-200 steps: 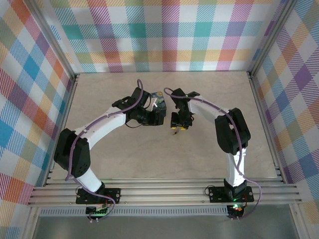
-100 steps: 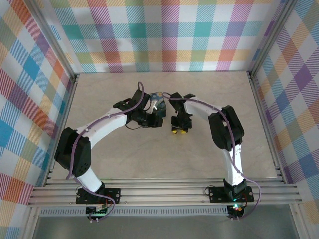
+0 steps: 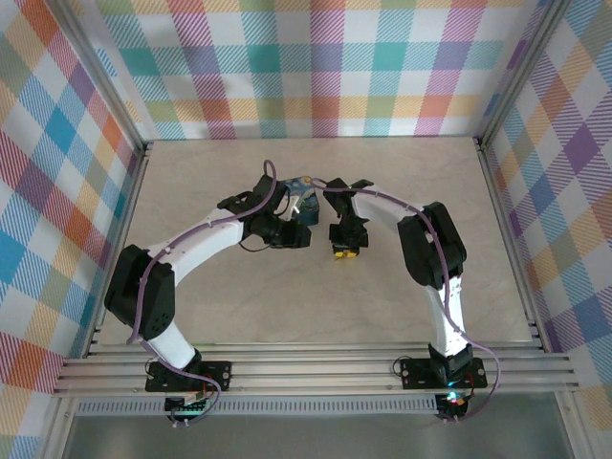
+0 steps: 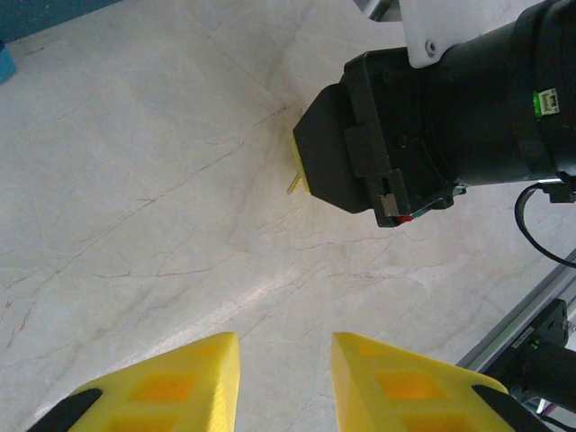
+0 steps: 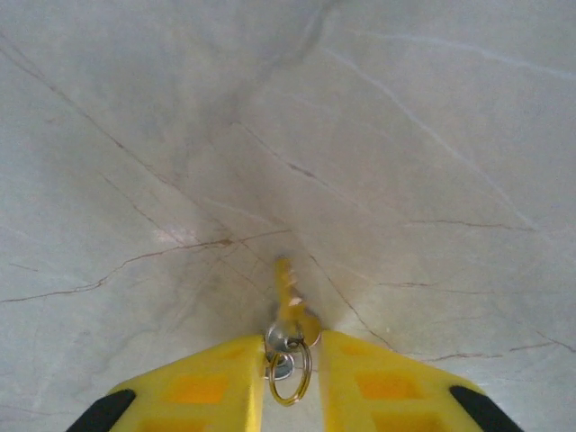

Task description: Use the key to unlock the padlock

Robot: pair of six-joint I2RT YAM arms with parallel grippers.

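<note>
The key (image 5: 288,297) is small and brassy and lies flat on the pale table, with a wire ring (image 5: 290,371) through its head. My right gripper (image 5: 292,340) points down at it, and its yellow fingers (image 5: 216,382) are closing around the head from both sides. From above, that gripper (image 3: 341,252) stands just right of centre. The key's tip (image 4: 292,186) pokes out from under the right gripper's black housing (image 4: 360,144). My left gripper (image 4: 284,346) hovers close by, open with only bare table between its fingers; from above it (image 3: 298,233) sits left of the right one. The padlock is out of view.
A square dark-blue box with a painting print (image 3: 304,201) lies just behind the two grippers; its edge (image 4: 45,11) shows at the top left of the left wrist view. Aluminium rails (image 3: 316,368) run along the near edge, and plaid walls close the other sides.
My right gripper has come down and slightly forward onto the key, and its fingers have narrowed around the key's head. The left arm has barely moved.
</note>
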